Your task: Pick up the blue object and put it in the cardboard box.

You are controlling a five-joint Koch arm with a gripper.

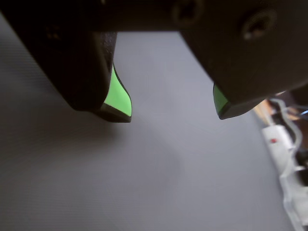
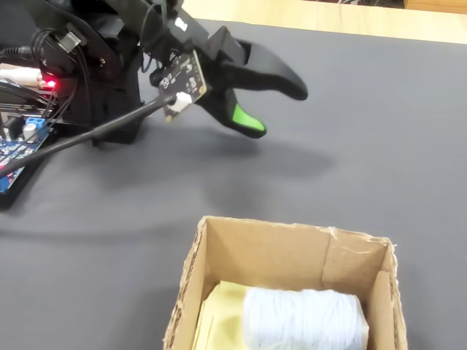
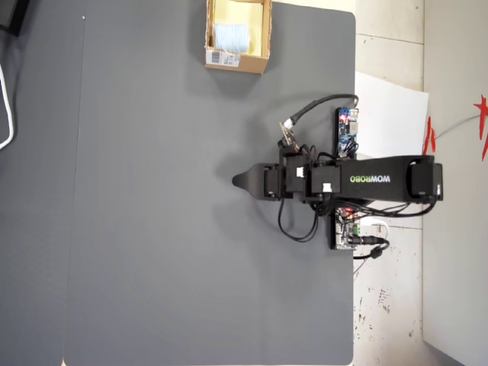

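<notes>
The gripper (image 1: 173,113) is seen spread apart in the wrist view, with nothing between its two black jaws; green pads (image 1: 118,96) line their inner faces, and only bare dark grey mat shows in the gap. In the fixed view the gripper (image 2: 281,109) hangs above the table (image 2: 365,131), its shadow cast on the mat below, well apart from the cardboard box (image 2: 219,255). The blue object (image 2: 303,317), a pale blue-white soft wad, is found lying inside the cardboard box, resting on a pale yellowish liner (image 2: 219,313) and close to the box's right wall as that view shows it. In the overhead view the cardboard box (image 3: 259,34) is placed at the top edge of the table (image 3: 152,229), with a white barcode label (image 3: 223,57) on its lower side and the blue object (image 3: 231,35) inside. The black arm (image 3: 366,179), marked WOWROBO, is stretched leftward from the table's right edge, with the gripper (image 3: 238,181) pointing left, far from the box. A blue circuit board (image 3: 347,130) is seen beside the arm's base, and a white paper sheet (image 3: 396,122) lies off the table to the right.
</notes>
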